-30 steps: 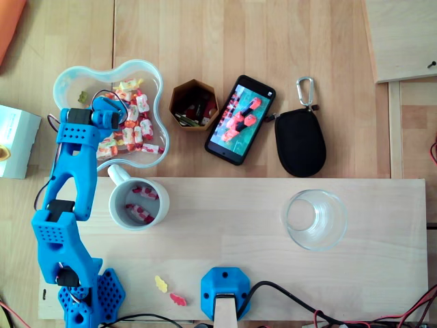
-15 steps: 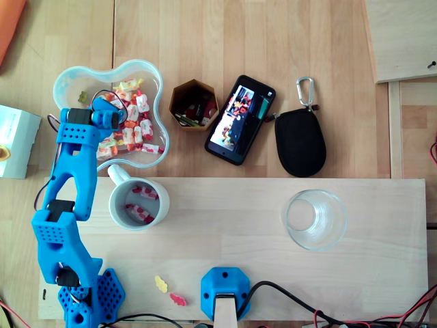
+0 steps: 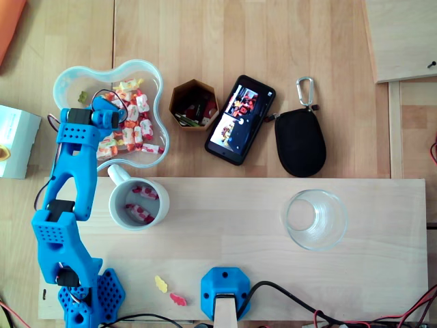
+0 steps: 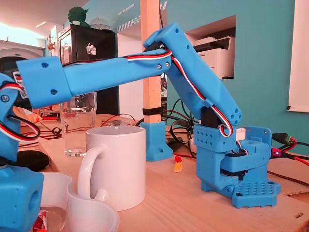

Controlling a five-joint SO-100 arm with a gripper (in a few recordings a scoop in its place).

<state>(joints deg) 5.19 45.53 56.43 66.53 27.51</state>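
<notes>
Glossy mug (image 4: pixel 120 164), clear plastic bowl (image 3: pixel 70 83), wooden board (image 3: pixel 239 232).

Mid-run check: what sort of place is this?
Probably an office or maker space: a printer in a niche, a whiteboard on the teal wall, loose cables across the wooden table.

tool (image 3: pixel 116 110) tips unclear among candies (image 3: pixel 140 130)

The whole worktop (image 3: pixel 273 273) is seen from straight above in the overhead view, with the arm's base (image 3: pixel 89 294) at lower left. The fixed view is set low and close beside the candy bowl (image 4: pixel 96 212), faced across toward that base. The white mug (image 4: pixel 116 164), drinking glass (image 4: pixel 77 123) and blue arm (image 4: pixel 120 72) are shared.
</notes>
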